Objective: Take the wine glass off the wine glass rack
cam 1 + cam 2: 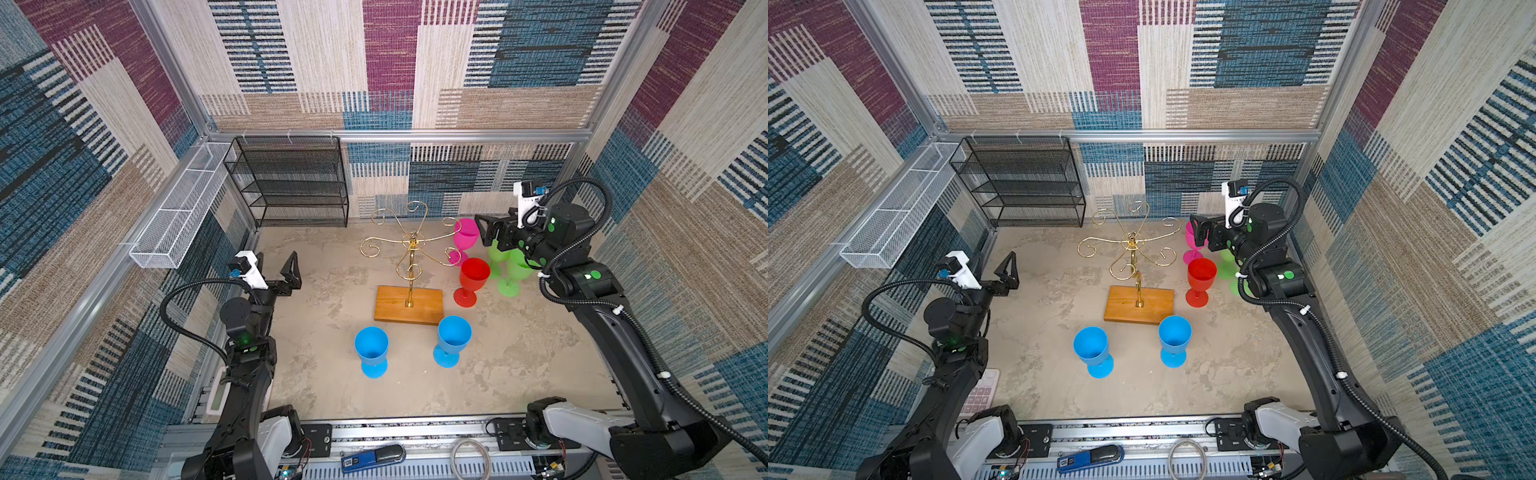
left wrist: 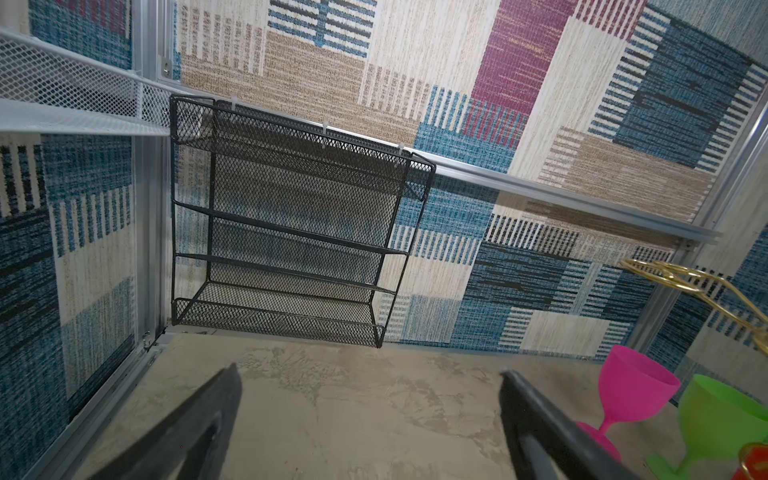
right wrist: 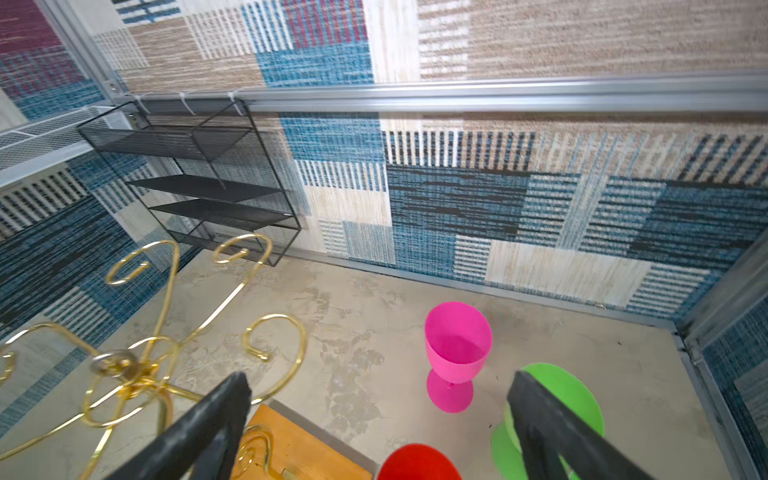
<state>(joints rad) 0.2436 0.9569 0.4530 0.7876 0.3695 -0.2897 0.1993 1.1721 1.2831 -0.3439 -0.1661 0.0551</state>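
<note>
The wine glass rack (image 1: 411,253), gold wire on a wooden base (image 1: 409,305), stands mid-table; no glass hangs from its scroll arms (image 3: 141,370). A pink wine glass (image 1: 465,235) stands upright on the table to the right of the rack, with a red one (image 1: 473,276) and two green ones (image 1: 515,270) next to it. My right gripper (image 1: 484,232) hovers open and empty above the pink and green glasses, as the right wrist view shows (image 3: 380,378). At the left edge of the table my left gripper (image 1: 276,268) is raised, open and empty (image 2: 369,371).
Two blue glasses (image 1: 371,347) (image 1: 454,336) stand upright in front of the rack's base. A black mesh shelf unit (image 1: 291,183) sits against the back wall. A long white mesh basket (image 1: 178,220) hangs on the left wall.
</note>
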